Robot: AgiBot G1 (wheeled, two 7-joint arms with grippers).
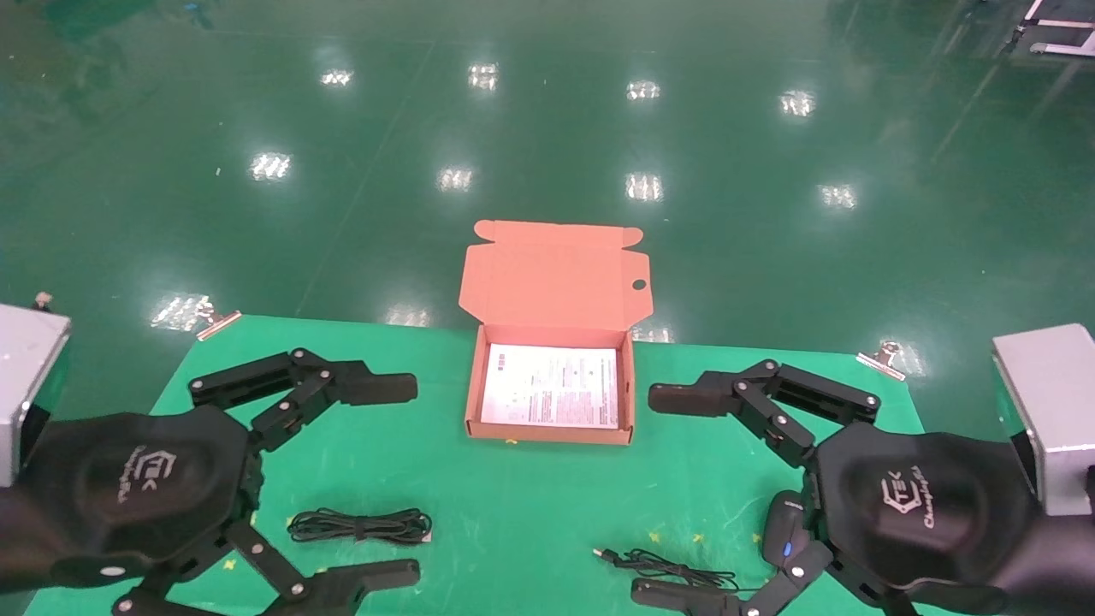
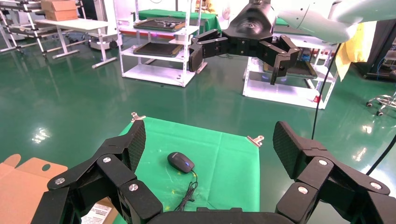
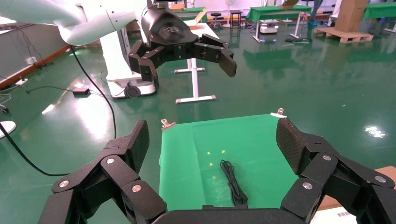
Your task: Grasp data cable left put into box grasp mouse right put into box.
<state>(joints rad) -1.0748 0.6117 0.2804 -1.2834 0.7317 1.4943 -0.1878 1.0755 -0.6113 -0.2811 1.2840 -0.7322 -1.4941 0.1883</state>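
The orange-brown box (image 1: 547,433) lies open at the middle of the table, its lid flap raised and a white printed sheet on its floor. The data cable (image 1: 359,524), a tied black bundle, lies in front of the box to the left; it also shows in the right wrist view (image 3: 232,182). My left gripper (image 1: 402,479) hovers open just left of it, holding nothing. The black mouse (image 1: 785,526) sits at the front right, partly hidden under my right gripper (image 1: 657,494), which is open and empty. The mouse (image 2: 180,162) shows whole in the left wrist view, its cord (image 1: 671,566) trailing toward the middle.
A green cloth (image 1: 530,505) covers the table, held by metal clips (image 1: 218,323) at the far corners. Beyond the far edge is a shiny green floor. Racks and tables stand far off in the wrist views.
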